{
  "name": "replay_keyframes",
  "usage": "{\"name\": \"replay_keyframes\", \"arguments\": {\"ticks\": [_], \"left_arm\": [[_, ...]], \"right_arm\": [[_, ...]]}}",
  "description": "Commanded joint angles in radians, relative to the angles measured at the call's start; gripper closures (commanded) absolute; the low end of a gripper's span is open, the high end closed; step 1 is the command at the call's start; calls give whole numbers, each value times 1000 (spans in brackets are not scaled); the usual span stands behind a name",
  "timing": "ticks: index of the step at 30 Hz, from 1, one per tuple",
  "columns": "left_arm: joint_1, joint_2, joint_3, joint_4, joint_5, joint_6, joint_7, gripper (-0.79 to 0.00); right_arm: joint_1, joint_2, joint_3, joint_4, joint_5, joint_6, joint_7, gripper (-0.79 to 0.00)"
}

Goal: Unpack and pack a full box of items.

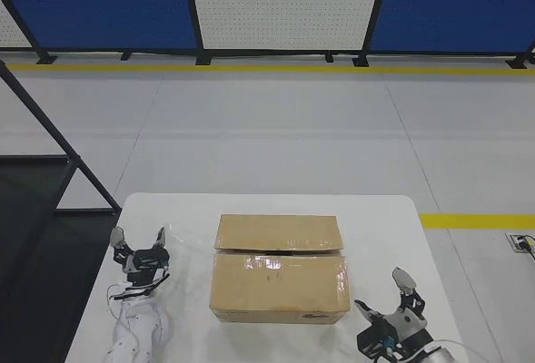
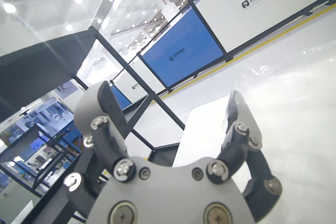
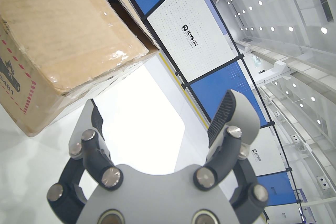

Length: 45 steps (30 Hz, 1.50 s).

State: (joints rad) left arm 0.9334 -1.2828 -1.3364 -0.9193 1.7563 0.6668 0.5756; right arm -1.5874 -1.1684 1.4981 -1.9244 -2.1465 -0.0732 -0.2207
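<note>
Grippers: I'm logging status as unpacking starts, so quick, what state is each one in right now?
Left gripper: open, holding nothing.
Right gripper: open, holding nothing.

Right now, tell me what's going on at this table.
A two-armed robot is at a white table with a cardboard box in the middle, its top flaps folded down. The left gripper is open over the table off one side of the box, and the right gripper is open near the box's opposite front corner. Neither touches the box, but its clear tape has already been pulled off.
</note>
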Motion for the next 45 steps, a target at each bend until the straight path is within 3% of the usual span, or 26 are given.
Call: {"name": "replay_keyframes", "arguments": {"ticks": [1,11,34,45], "left_arm": [[31,0,-7,-34,15,35,-15,-785],[125,6,-67,-133,79,138,-108,-785],[221,3,-177,-183,85,165,-266,-785],[251,-2,-207,-151,71,148,-300,-785]], "right_arm": [[6,0,-2,2,-1,-5,-4,-785],[41,1,-17,19,-12,-38,-16,-785],[105,3,-42,48,-26,-95,-17,-785],[138,4,-57,66,-31,-110,-14,-785]]}}
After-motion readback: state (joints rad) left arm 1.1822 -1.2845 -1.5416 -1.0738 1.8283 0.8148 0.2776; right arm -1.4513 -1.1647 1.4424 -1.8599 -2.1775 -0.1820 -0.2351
